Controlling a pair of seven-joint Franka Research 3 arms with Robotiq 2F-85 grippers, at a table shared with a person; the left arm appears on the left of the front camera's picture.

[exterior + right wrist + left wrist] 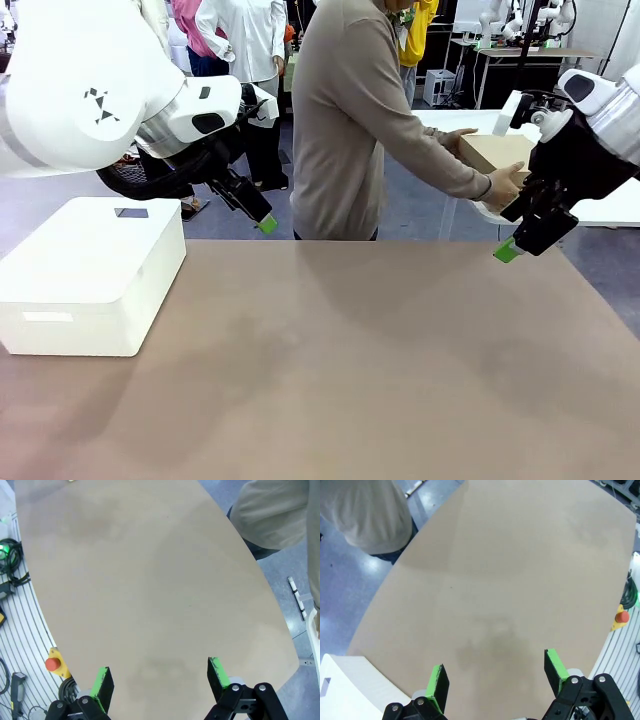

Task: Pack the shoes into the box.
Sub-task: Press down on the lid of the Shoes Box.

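A person in a beige top stands at the far side and holds the brown cardboard box (494,153) in both hands, off the table at the right. This person's shoes are out of view. My left gripper (262,219) hangs above the table's far left edge, and the left wrist view shows this gripper (495,675) open with bare tabletop between the green pads. My right gripper (512,247) hovers over the far right edge, just below the person's hand (508,185). Seen from the right wrist, that gripper (160,675) is open and holds nothing.
A large white rectangular box (90,275) stands on the brown table (340,370) at the left. A red stop button (54,663) and cables lie beside the table's robot-side edge. Another white table (610,205) stands behind the right arm.
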